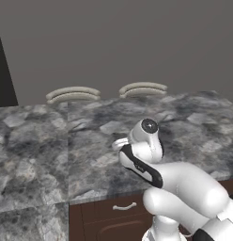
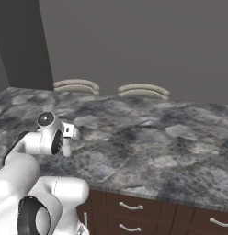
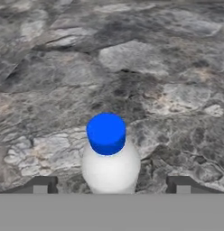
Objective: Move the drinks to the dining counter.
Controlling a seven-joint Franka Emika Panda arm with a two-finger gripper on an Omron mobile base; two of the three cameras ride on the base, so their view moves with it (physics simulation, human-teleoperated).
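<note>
A small white bottle with a blue cap [image 3: 110, 155], one of the drinks, stands upright on the marbled dining counter [image 3: 145, 58]. My gripper [image 3: 111, 186] is open around it. One dark fingertip [image 3: 40, 185] is off to its left and the other to its right, with clear gaps on both sides. In the base views my white arm bends low over the counter's [image 1: 38, 141] near part [image 2: 157, 137], and the wrist hides the bottle in the left one; in the right one its lower part shows below the gripper.
Two curved stool backs [image 1: 73, 94] [image 1: 143, 89] rise beyond the counter's far edge, also seen from the right [image 2: 75, 86] [image 2: 143, 90]. Dark brown drawer fronts with pale handles [image 1: 124, 206] [image 2: 130, 207] sit under the near edge. A grey wall stands behind.
</note>
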